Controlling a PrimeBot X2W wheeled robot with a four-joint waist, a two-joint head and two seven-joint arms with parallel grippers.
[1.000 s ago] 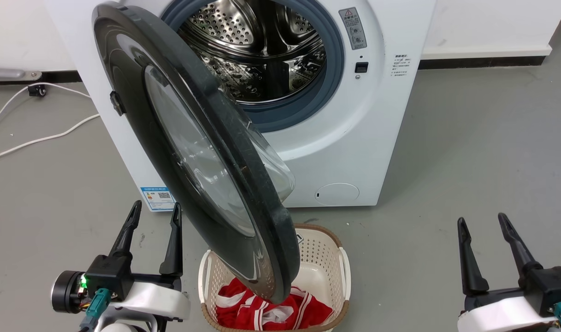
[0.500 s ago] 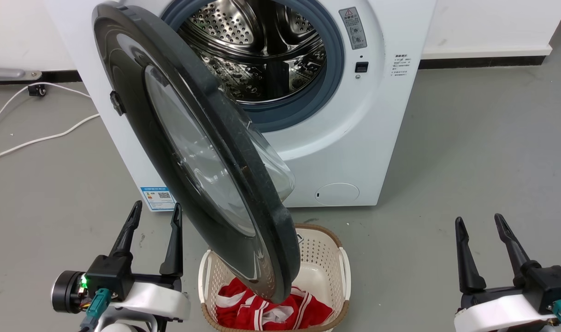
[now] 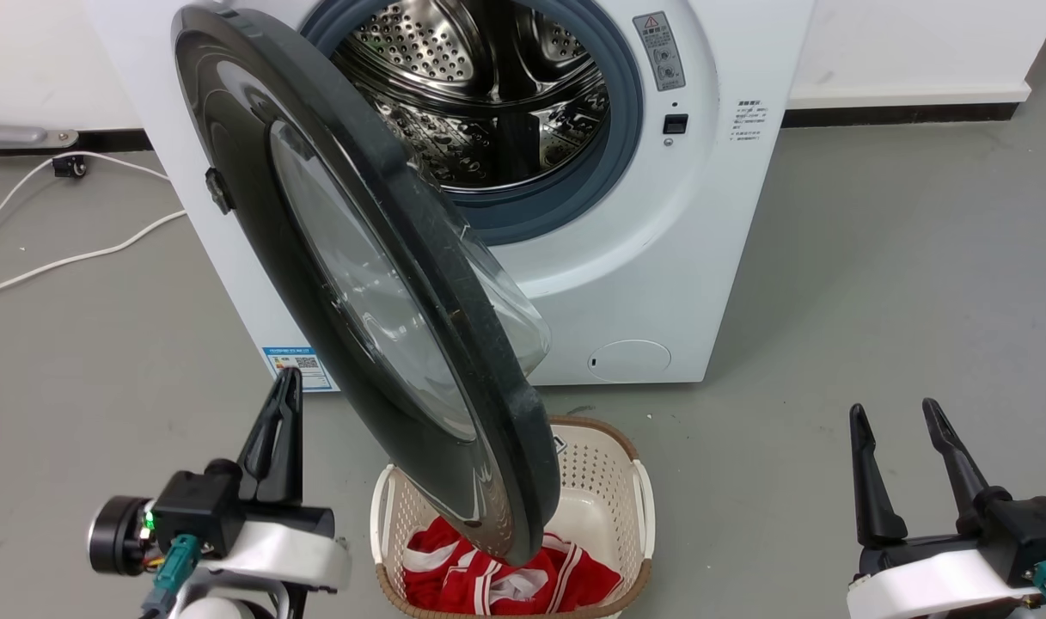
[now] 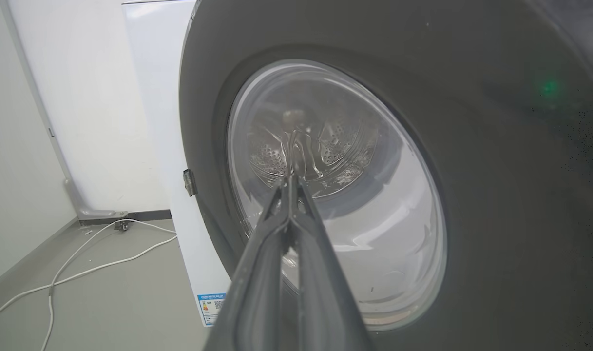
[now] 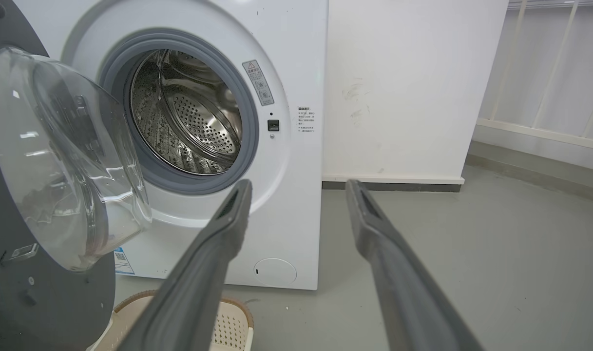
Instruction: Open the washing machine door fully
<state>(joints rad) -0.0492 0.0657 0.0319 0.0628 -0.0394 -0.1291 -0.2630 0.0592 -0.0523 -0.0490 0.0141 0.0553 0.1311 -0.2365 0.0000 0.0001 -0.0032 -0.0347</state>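
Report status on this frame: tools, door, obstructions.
Left tool shut, empty, pointing at outer face of washing machine door. Right tool open, idle, low right. Door partly open, not full. Laundry basket on floor under door's free edge.

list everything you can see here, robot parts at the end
washing machine: one, white, against the wall, centre
washing machine door: one, black with clear glass window, swung out from the machine's front, lower edge over the basket
drum: one, steel, inside the opening
door seal: one, grey, ringing the opening
laundry basket: one, cream with brown rim, on the floor before the machine
clothes: red and white, count unclear, in the basket
cable: white, on the floor, left
floor: grey
left gripper: one, dark, shut, lower left by the door
right gripper: one, dark, open, lower right
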